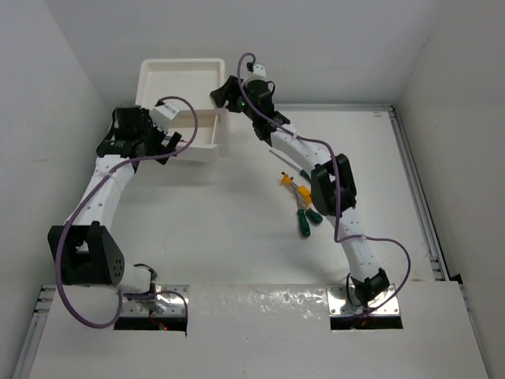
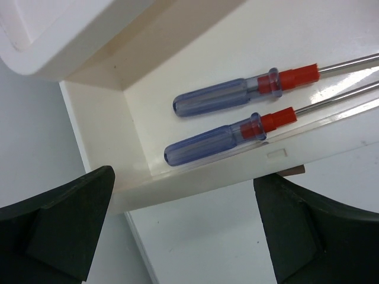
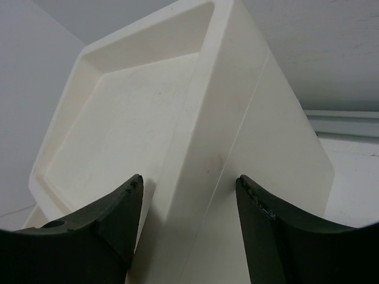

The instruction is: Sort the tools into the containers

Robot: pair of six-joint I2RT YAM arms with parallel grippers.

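While the left gripper (image 2: 183, 236) hangs with its jaws spread wide before the pulled-out drawer (image 2: 195, 186), two blue-red screwdrivers (image 2: 228, 97) lie side by side inside it. They have translucent blue handles, red collars and bright steel shafts pointing to two o'clock. A small brown tab (image 2: 291, 171) shows on the drawer's front. The smooth white plastic containers (image 1: 180, 62) stand at eleven o'clock on the table (image 1: 237, 245). The right gripper (image 3: 189, 180) straddles the right wall of the top tray (image 3: 142, 53); whether it presses the wall I cannot tell. Loose screwdrivers (image 1: 304, 223) with yellow-orange and dark green handles lie at three o'clock, partly under the right arm (image 1: 331, 185).
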